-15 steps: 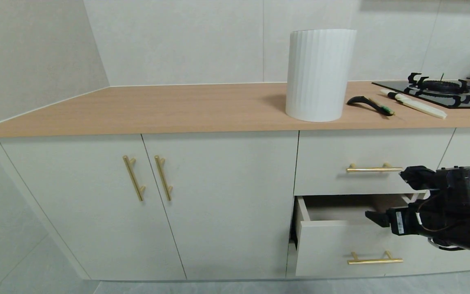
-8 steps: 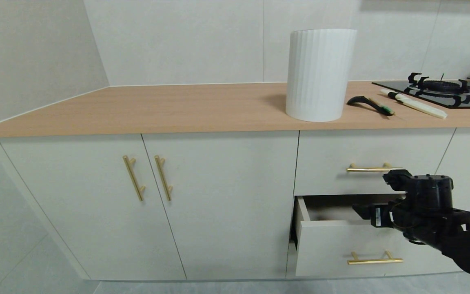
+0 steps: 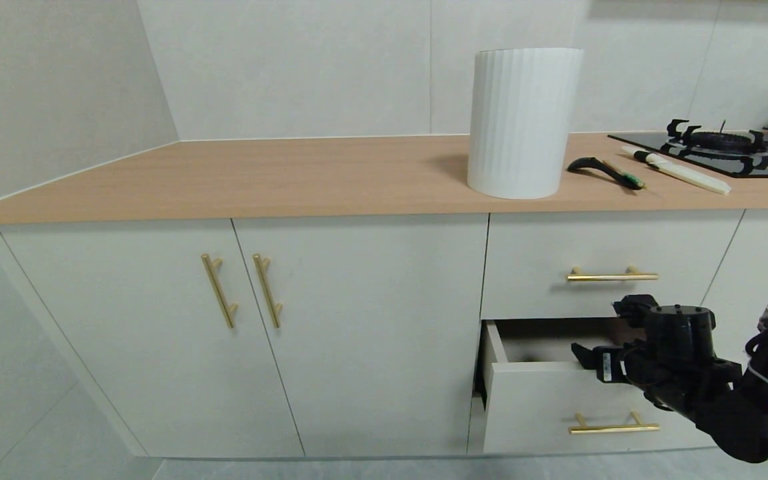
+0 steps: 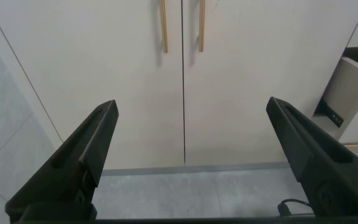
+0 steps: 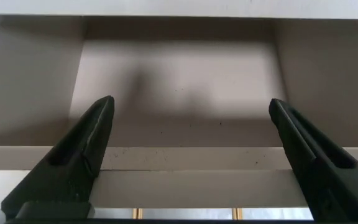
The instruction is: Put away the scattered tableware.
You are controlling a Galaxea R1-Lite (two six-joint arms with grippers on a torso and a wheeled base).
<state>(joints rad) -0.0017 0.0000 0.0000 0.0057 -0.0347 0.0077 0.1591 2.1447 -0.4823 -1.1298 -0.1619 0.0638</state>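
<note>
The right gripper has its jaws spread wide with nothing between them, and it hangs level with the mouth of the lower drawer, which is pulled partway out. In the right wrist view the two black fingers frame the drawer's pale inside wall. The left gripper is just as wide apart and holds nothing; it faces the pair of cabinet doors low down, near the grey tiled floor. Above the open drawer sits an upper drawer, closed; both carry a gold bar handle, and the two doors to their left have upright gold handles side by side. The scattered tableware lies on the wooden countertop, well above the grippers: a black curved utensil with a green tip, with a thin wooden stick just beside it, and near it a long pale utensil with a dark end, reaching to the edge of the black gas hob. A tall white ribbed container stands upright just left of the black utensil. Pale tiled walls meet in a corner behind the counter.
</note>
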